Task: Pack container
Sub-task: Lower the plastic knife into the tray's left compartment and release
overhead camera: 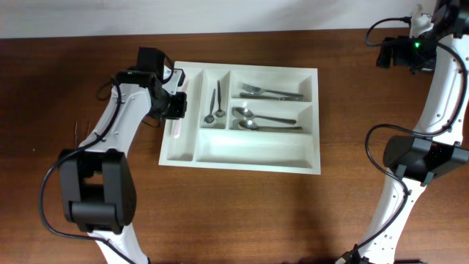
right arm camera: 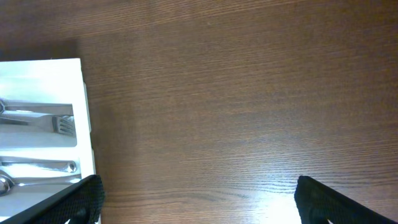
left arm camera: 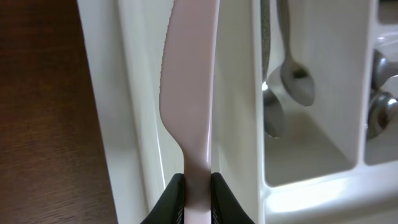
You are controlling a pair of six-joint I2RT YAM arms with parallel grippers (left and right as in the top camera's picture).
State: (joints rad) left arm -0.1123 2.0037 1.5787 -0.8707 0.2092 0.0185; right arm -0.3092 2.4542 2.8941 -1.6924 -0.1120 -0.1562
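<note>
The white container (overhead camera: 242, 163) lies mid-table with two narrow compartments on its left and three long ones on its right. My left gripper (overhead camera: 172, 105) is shut on a pale pink plastic knife (overhead camera: 176, 125) and holds it over the leftmost narrow compartment. In the left wrist view the jaws (left arm camera: 197, 193) pinch the knife's handle, and its blade (left arm camera: 189, 93) points along the container's left channel (left arm camera: 124, 93). My right gripper (right arm camera: 199, 199) is open and holds nothing. It hovers over bare wood to the right of the container (right arm camera: 62, 74), at the far right in the overhead view (overhead camera: 396, 53).
Two metal spoons (overhead camera: 213, 106) lie in the second narrow compartment, forks (overhead camera: 271, 92) in the top long one, and spoons (overhead camera: 267, 121) in the middle one. A thin dark item (overhead camera: 79, 132) lies on the table left of the left arm.
</note>
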